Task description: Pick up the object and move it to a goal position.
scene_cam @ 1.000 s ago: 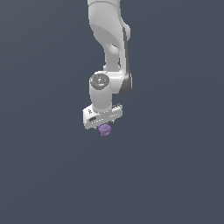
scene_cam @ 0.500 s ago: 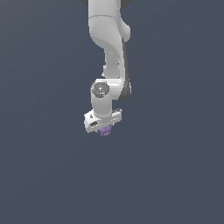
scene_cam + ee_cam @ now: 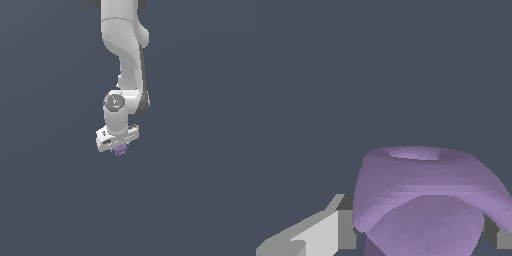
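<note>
The object [image 3: 120, 149] is a small purple lumpy thing that peeks out just under the white hand of the arm in the exterior view. My gripper [image 3: 119, 148] is shut on it from both sides. Close up in the wrist view, the purple object [image 3: 423, 200] fills the space between the two fingers [image 3: 331, 231], its folded top flaring wide. Most of the object is hidden by the hand in the exterior view.
The white arm [image 3: 125, 60] comes down from the top of the exterior view. Around it there is only a plain dark grey-blue surface [image 3: 200, 200].
The arm has brought the hand slightly down, and the purple object has stayed in about the same place. The fingers have closed on the object.
</note>
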